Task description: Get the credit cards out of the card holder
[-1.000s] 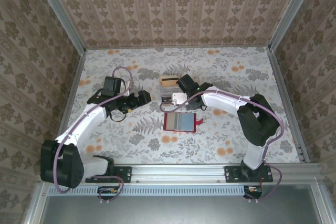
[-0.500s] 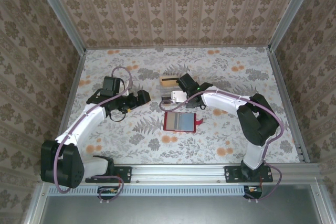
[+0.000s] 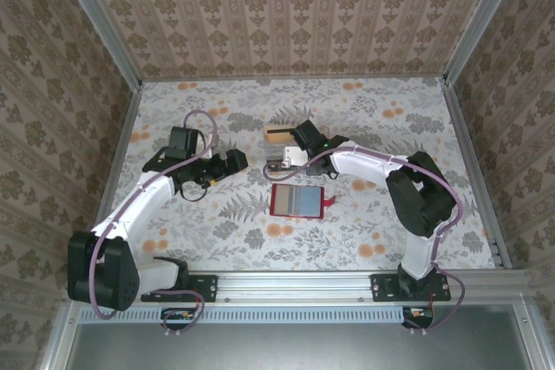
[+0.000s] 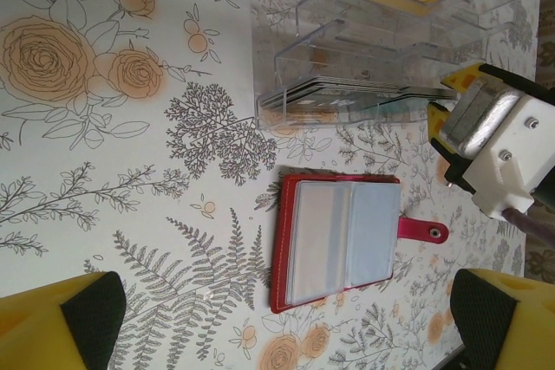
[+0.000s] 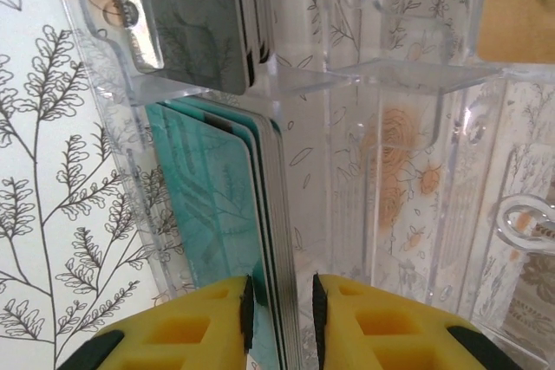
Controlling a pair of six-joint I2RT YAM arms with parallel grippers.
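Right jaws: the yellow pads stand narrowly apart on either side of the upright edge of a stack of cards point(image 5: 260, 240), seen from the right wrist; the gap is slim, and whether they are pinching the stack or have just let go cannot be told.

Change noted: a second ago these jaws carried a whitish card just beyond the far edge of the card holder point(image 3: 297, 201); they have since shifted slightly farther away, at the clear tray point(image 3: 276, 152), and the card now sits among the others in a tray slot point(image 4: 355, 93); judged, this is a card being delivered, with only the release outstanding.

Left jaws: fully spread and empty, both pads at the lower corners of the left wrist view; unmoved over the same interval, hovering over the tabletop point(image 3: 199, 223) to the left of the card holder.

Card holder: lies open and flat on the tabletop at centre, just near of the tray, grey-blue inside up, red tab point(image 4: 423, 231) pointing right; its sleeves appear empty.

A tan card point(image 3: 279, 133) lies at the far end of the tray; judged, the task is close to complete.
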